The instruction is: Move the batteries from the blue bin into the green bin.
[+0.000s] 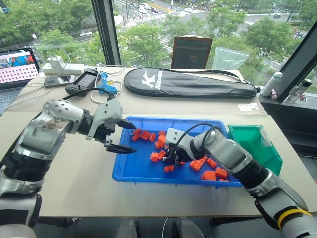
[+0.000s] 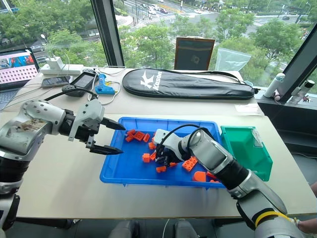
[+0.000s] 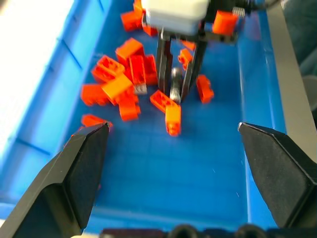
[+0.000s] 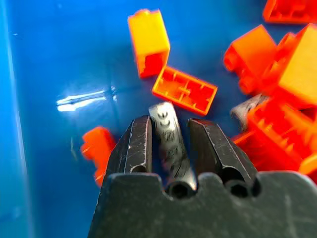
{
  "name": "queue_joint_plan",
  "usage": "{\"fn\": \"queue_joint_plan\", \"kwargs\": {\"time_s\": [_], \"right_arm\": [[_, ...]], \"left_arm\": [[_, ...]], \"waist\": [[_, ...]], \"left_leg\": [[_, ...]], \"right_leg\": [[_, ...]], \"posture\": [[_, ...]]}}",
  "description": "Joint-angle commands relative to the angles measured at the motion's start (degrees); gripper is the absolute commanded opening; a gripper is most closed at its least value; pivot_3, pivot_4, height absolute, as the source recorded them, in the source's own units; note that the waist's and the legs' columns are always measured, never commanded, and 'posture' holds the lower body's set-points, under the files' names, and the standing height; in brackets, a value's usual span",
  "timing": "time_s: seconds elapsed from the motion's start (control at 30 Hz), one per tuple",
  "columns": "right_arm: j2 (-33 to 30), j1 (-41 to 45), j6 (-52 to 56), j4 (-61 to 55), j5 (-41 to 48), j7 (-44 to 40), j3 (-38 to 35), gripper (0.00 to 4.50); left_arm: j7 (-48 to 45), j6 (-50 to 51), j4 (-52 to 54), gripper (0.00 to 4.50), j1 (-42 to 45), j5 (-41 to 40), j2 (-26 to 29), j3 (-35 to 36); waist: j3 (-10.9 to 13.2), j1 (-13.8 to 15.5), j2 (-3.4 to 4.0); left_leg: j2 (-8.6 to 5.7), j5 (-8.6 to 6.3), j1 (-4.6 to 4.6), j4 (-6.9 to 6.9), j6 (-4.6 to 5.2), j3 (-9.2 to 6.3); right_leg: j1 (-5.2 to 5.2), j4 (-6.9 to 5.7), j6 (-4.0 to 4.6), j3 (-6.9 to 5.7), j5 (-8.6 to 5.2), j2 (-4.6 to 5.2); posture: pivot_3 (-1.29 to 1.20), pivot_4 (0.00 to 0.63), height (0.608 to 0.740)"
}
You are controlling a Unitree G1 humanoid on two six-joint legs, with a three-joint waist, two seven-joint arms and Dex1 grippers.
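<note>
The blue bin [image 1: 124, 173] lies in the middle of the table, scattered with orange bricks [image 1: 200, 162]. To its right stands the green bin [image 1: 257, 144]. My right gripper [image 4: 168, 124] reaches down into the blue bin and is shut on a silver battery [image 4: 168, 136], which stands between its two fingers; the left wrist view shows this battery [image 3: 175, 84] just above the bin floor. Another silver piece [image 4: 245, 106] lies half buried under bricks beside it. My left gripper [image 1: 132, 138] hovers open over the bin's left edge, holding nothing.
A black racket bag [image 1: 188, 83] lies across the back of the table. A laptop [image 1: 17, 67], a power strip, a black controller [image 1: 81, 82] and a blue tool [image 1: 105, 87] sit at the back left. A bottle [image 1: 271, 84] stands at the far right.
</note>
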State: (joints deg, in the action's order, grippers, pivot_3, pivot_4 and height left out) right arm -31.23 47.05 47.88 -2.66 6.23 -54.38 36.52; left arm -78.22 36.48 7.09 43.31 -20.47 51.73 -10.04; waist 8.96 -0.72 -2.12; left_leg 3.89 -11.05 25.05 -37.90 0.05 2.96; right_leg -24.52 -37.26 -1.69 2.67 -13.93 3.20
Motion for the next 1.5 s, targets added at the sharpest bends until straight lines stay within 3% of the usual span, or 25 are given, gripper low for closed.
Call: {"fn": "queue_joint_plan", "kwargs": {"time_s": [0.03,0.17,0.4,0.53,0.77,0.97,1.07,1.2,1.33,1.4,1.5], "right_arm": [[-0.39,0.31,-1.35,0.53,-2.64,-1.09,1.29,1.15],[-1.04,-0.64,0.15,-2.26,-1.77,-1.19,-1.82,0.26],[-1.34,0.02,12.32,-13.77,8.69,-0.51,-17.15,0.27],[-10.26,-0.5,16.79,-15.69,10.39,0.25,-27.8,0.27],[-28.89,-7.92,16.11,-10.33,7.16,2.67,-38.11,0.27],[-33.72,-16.06,16.4,-9.41,7.84,3.21,-39.18,0.27],[-33.11,-20.0,15.23,-9.28,7.15,4.46,-38.16,1.44],[-33.58,-20.4,14.34,-8.86,6.51,6.31,-38.55,2.57],[-31.5,-13.57,15.43,-9.63,8.31,7.6,-39.64,3.95],[-28.59,-9.77,15.39,-10.74,9.33,8.42,-38.84,4.43],[-22.08,-4.91,17.0,-13.41,11.83,8.82,-35.47,4.43]], "left_arm": [[-0.11,-0.07,0.55,4.5,1.13,-0.66,0.69,1.58],[-0.03,0.3,0.89,4.5,0.96,-0.97,0.68,1.63],[-0.22,0.7,0.47,4.5,1.14,-1.42,0.21,1.51],[-1.22,-0.08,-0.51,4.5,1.82,-1.06,-0.31,0.42],[-2.31,-0.69,-1.57,4.5,2.9,-0.58,-1.62,-0.52],[-2.87,-1.56,-3.17,4.5,4.13,0.32,-2.91,-1.45],[-2.98,-1.87,-3.62,4.5,4.44,0.43,-3.19,-1.72],[-2.84,-2.05,-3.65,4.5,4.37,0.39,-3.15,-1.71],[-2.77,-2.14,-3.32,4.5,3.67,0.49,-2.63,-1.51],[-2.75,-2.28,-3.38,4.5,3.54,0.61,-2.5,-1.49],[-2.59,-2.25,-3.5,4.5,3.82,0.84,-2.41,-1.4]], "waist": [[0.0,0.0,0.0],[0.0,0.01,0.0],[0.0,0.15,-0.01],[0.01,0.49,0.0],[0.02,1.49,0.0],[0.01,0.16,0.02],[0.02,-0.09,0.02],[0.04,-0.17,0.07],[0.1,-0.23,0.15],[0.12,-0.55,0.19],[0.12,-0.46,0.19]], "left_leg": [[0.0,0.0,0.0,0.0,0.0,0.0],[0.0,0.0,0.0,0.0,0.0,0.01],[0.0,0.0,0.01,0.0,0.0,0.0],[0.0,0.0,0.01,0.0,0.0,-0.01],[-0.07,-0.01,0.03,0.0,0.0,0.04],[-0.01,-0.01,0.01,0.0,0.01,0.03],[-0.01,0.0,-0.02,0.0,0.01,0.02],[-0.05,0.0,-0.02,0.0,0.01,0.07],[-0.06,0.0,-0.02,0.0,0.01,0.08],[-0.06,0.0,-0.03,0.0,0.01,0.16],[0.01,0.0,-0.06,0.0,0.01,0.06]], "right_leg": [[0.0,0.0,0.0,0.0,0.0,0.0],[0.0,0.01,0.0,0.0,0.0,0.0],[0.0,0.0,0.0,0.0,0.0,0.01],[0.0,-0.01,0.0,-0.02,0.0,0.01],[0.02,0.14,0.0,-0.03,-0.01,0.1],[0.01,0.1,0.0,0.04,-0.01,0.01],[0.02,0.06,0.0,0.05,-0.01,0.0],[0.01,0.06,-0.03,0.14,0.01,0.03],[0.0,0.07,-0.04,0.16,0.01,0.03],[-0.06,0.07,-0.08,0.26,0.04,0.01],[-0.04,0.06,-0.08,0.23,0.04,-0.08]], "posture": [[0.0,0.15,0.733],[0.0,0.15,0.733],[0.0,0.15,0.733],[0.0,0.15,0.733],[0.0,0.15,0.733],[0.0,0.15,0.733],[0.0,0.15,0.733],[0.0,0.15,0.733],[0.0,0.15,0.733],[0.0,0.15,0.733],[0.0,0.15,0.733]]}}
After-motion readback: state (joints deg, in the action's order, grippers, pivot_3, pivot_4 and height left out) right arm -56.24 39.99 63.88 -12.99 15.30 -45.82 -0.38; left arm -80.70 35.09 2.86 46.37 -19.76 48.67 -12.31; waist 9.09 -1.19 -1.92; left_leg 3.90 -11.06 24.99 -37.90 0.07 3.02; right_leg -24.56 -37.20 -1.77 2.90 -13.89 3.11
